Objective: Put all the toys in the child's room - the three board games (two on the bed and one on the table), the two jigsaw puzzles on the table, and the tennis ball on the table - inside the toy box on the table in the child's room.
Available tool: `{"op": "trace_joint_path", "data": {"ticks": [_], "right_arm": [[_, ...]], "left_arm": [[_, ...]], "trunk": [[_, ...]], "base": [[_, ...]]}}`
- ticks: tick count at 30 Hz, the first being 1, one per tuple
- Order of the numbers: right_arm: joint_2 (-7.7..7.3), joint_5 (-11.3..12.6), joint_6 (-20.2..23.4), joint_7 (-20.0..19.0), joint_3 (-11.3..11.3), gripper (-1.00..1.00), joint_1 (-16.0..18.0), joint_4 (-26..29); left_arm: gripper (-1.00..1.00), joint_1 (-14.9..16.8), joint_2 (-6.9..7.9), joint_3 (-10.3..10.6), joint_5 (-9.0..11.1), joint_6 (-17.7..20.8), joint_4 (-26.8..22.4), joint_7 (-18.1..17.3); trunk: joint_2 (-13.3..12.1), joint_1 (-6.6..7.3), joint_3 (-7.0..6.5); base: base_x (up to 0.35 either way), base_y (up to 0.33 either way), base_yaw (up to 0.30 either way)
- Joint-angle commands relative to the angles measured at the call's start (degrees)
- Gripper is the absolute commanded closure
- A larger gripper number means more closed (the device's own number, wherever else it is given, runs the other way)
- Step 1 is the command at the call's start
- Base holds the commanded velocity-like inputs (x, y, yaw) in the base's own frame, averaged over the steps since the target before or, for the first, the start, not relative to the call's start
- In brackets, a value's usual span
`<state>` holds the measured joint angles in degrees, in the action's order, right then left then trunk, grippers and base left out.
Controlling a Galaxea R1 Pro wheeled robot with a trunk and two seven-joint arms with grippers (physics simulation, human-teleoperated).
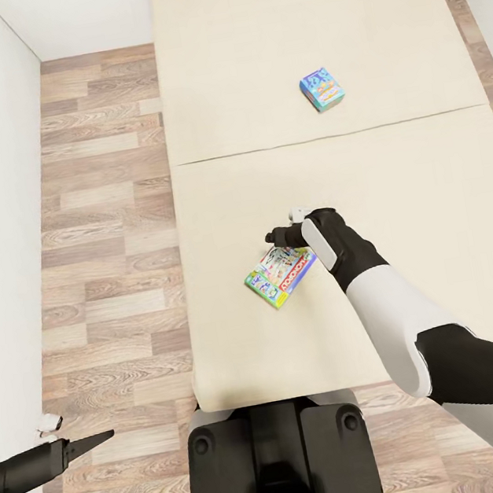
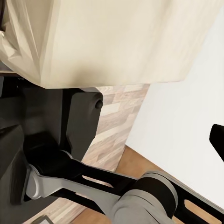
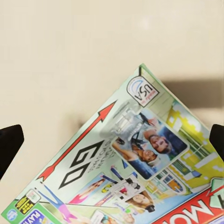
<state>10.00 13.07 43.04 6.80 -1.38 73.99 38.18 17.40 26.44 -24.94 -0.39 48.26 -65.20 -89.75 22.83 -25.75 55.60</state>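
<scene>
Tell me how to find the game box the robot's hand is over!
Look at the big beige bed. Two game boxes lie on it. The one you want is the near game box, just under the right gripper. It is green-edged with a red strip of lettering, while the far game box is small, blue and alone.

On the flat rectangular board game box with a green border and colourful cartoon print (image 3: 140, 172), lying on the beige mattress, the word "GO" is printed in large outlined black letters beside a long red arrow. A small white panel near one corner is marked "USA". At the box's edge, part of a white-on-red title is seen, reading "MO". In the head view the same box (image 1: 280, 275) bears a red band with white lettering, too blurred to be read with certainty. On the smaller blue box (image 1: 322, 89) no lettering can be read.
</scene>
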Motion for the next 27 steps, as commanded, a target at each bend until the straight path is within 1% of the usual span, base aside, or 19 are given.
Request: {"op": "trace_joint_path", "data": {"ticks": [1,27], "right_arm": [[0.00,0.60,0.17,0.57,-0.11,-1.00,0.02,0.06],[0.00,0.38,-0.09,0.65,-0.12,-1.00,0.02,0.06]], "left_arm": [[-1.00,0.01,0.01,0.01,-0.05,0.61,-0.01,-0.25],[-1.00,0.01,-0.07,0.23,-0.11,0.61,-0.02,-0.25]], "trunk": [[0.09,-0.03,0.06],[0.09,-0.03,0.06]], "base": [[0.000,0.000,0.000],[0.000,0.000,0.000]]}}
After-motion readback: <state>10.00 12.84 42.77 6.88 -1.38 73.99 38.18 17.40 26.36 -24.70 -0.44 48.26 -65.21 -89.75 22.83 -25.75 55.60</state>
